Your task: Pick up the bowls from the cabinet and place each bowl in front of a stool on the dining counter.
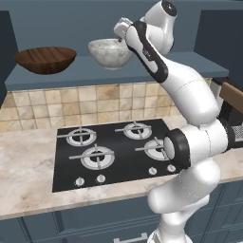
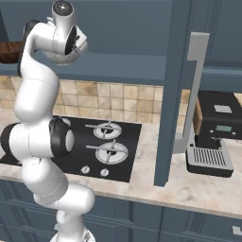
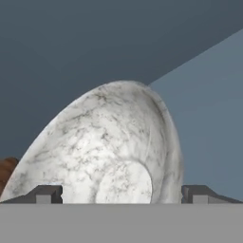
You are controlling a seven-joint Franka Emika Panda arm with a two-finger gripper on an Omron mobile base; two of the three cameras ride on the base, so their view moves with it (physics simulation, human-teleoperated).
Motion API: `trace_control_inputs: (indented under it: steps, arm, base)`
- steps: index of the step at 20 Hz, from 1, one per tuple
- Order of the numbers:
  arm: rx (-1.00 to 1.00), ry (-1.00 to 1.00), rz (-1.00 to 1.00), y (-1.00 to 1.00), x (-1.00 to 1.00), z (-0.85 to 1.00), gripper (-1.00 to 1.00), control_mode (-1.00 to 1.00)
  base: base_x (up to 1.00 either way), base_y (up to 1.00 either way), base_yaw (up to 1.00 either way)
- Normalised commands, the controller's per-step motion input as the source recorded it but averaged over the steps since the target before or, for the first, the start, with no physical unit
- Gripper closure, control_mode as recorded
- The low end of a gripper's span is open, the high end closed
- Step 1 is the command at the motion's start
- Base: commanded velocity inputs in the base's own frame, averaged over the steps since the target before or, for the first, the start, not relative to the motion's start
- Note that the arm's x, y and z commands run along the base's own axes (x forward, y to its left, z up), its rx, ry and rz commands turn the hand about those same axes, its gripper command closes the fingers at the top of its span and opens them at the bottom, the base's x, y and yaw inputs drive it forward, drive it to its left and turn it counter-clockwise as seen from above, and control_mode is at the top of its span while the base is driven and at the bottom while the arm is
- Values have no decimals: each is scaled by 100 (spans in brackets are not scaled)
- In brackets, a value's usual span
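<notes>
Marbled grey-white stone bowl [image 3: 109, 147] is sitting on the dark blue-grey cabinet shelf [image 1: 156, 66], filling the space between the pincer's [image 3: 121, 193] fingertips; jaws are standing wide, gripping nothing. Dark brown wooden bowl [image 1: 45, 59] is resting well apart, farther along the shelf.

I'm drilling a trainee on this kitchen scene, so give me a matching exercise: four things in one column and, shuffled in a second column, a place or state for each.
Things:
1. marbled bowl
2. wooden bowl
3. gas hob
4. gripper

Places or states:
A. inset in the beige counter under the shelf
B. on the shelf's left end
C. open, fingertips either side of a bowl
D. on the shelf, right at the robot's hand

Pairs: 1-D, 2-B, 3-A, 4-C
</notes>
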Motion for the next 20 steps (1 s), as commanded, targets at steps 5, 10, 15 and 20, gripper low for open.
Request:
trace_control_inputs:
  steps: [5,10,15,20]
  arm:
    - [0,0,-5,14,15,-5,-100,-100]
    - [-2,0,-6,2,0,-17,-100,-100]
    - [-6,0,-3,0,-8,-25,-100,-100]
    - [-6,3,0,0,-6,-26,-100,-100]
  base:
    - [0,0,0]
    - [0,0,0]
    - [0,0,0]
    - [0,0,0]
